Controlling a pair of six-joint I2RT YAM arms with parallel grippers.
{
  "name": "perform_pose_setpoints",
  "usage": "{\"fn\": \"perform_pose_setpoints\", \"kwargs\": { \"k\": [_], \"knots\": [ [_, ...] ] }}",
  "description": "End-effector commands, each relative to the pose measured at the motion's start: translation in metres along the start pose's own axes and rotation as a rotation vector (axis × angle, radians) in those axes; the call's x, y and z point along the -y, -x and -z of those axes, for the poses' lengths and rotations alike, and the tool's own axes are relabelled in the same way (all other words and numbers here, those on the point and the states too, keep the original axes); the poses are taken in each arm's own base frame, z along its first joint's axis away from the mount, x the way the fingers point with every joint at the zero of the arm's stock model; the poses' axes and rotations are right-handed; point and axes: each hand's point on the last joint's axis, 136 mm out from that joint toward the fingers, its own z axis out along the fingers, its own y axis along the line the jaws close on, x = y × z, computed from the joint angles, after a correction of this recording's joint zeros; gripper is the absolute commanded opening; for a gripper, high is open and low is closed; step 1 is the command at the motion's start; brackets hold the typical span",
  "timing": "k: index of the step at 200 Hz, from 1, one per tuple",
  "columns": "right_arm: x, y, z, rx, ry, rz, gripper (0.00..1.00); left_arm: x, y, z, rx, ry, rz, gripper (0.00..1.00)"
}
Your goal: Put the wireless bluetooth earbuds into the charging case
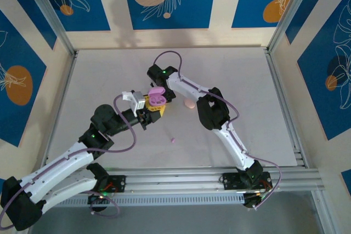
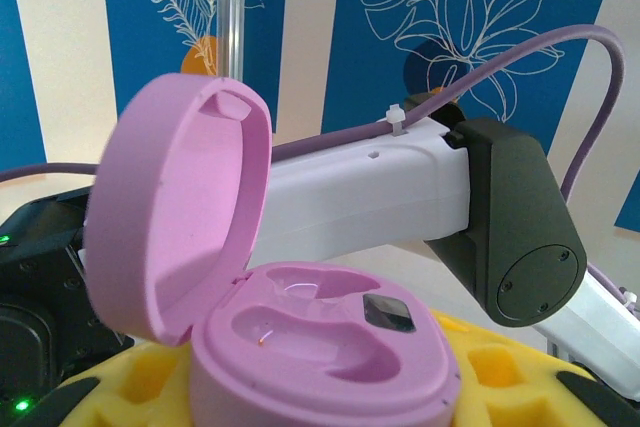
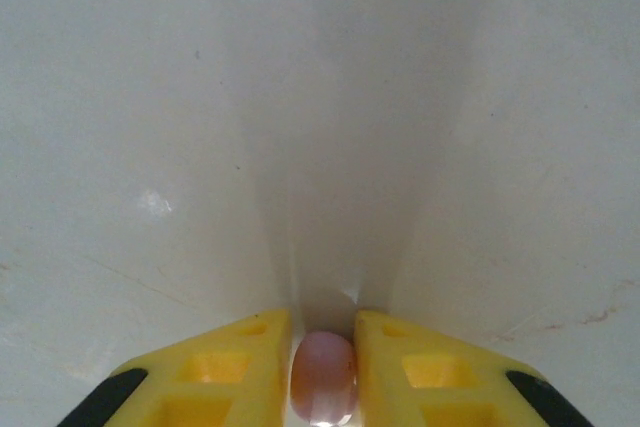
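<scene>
Left jaws are clamped on the lilac-pink oval plastic charging case, lid flipped open. Right jaws pinch a tiny pink plastic earbud above the white table. Slick little nub tbh, it could squirt out or go into its pocket crooked.

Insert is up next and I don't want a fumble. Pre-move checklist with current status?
1. Lid open: ok, hinged up.
2. Charging case gripped by left pincer: ok.
3. Wells free: ok, both look empty.
4. Earbud in right pincer: ok, clamped between its yellow fingers.
5. Earbud aimed at a well: not ok, table lies ahead of it.
6. Earbud orientation matches the well: cannot tell.
</scene>
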Motion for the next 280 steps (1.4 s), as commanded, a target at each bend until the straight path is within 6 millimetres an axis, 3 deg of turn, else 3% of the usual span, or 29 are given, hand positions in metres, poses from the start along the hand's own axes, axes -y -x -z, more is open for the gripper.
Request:
{"fn": "perform_pose_setpoints", "kwargs": {
  "k": [1, 30, 69, 97, 118, 158, 179, 219, 280],
  "knots": [
    [-0.002, -0.018, -0.019, -0.084, -0.015, 0.028, 0.24, 0.005, 0.022, 0.001, 0.055, -0.008, -0.011, 0.21],
    [-0.009, -0.013, -0.005, -0.072, 0.024, 0.004, 0.19, 0.004, 0.022, 0.002, 0.055, -0.001, -0.012, 0.21],
    [-0.021, -0.005, 0.045, -0.012, 0.177, -0.066, 0.18, 0.002, 0.022, 0.003, 0.053, 0.012, -0.010, 0.21],
    [-0.026, -0.008, 0.099, 0.051, 0.442, -0.191, 0.18, 0.000, 0.024, 0.004, 0.059, 0.024, -0.016, 0.20],
    [-0.025, -0.014, 0.150, 0.119, 0.677, -0.262, 0.18, -0.002, 0.025, 0.004, 0.063, 0.035, -0.021, 0.20],
    [-0.012, -0.046, 0.226, 0.175, 1.020, -0.292, 0.17, -0.004, 0.024, 0.004, 0.064, 0.049, -0.026, 0.20],
    [-0.009, -0.066, 0.255, 0.155, 1.161, -0.273, 0.17, -0.007, 0.022, 0.002, 0.060, 0.059, -0.029, 0.20],
    [-0.004, -0.088, 0.286, 0.118, 1.309, -0.252, 0.18, -0.010, 0.018, -0.001, 0.050, 0.066, -0.038, 0.20],
    [-0.002, -0.091, 0.296, 0.049, 1.334, -0.337, 0.18, -0.013, 0.008, -0.004, 0.022, 0.072, -0.040, 0.20]
  ]
}}
